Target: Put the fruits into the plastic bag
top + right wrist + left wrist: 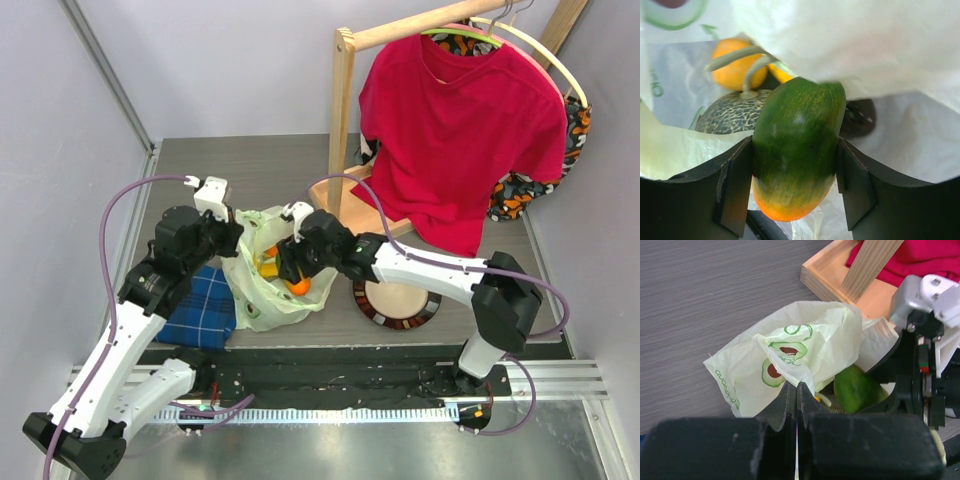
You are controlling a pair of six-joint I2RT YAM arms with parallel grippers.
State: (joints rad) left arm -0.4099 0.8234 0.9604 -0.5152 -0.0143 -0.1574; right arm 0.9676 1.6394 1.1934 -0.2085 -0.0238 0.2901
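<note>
Bag [805,347] pinched, left end effector [796,390] | green fruit [797,145] clamped, right end effector [793,167]

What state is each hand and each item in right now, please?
left hand, shut, pinching the plastic bag's edge.
right hand, closed on the green fruit.
plastic bag, mouth held open.
green fruit, gripped at the bag's mouth.
melon, lying in the bag.
orange, lying in the bag.
red shirt, hanging on the rack.
</note>
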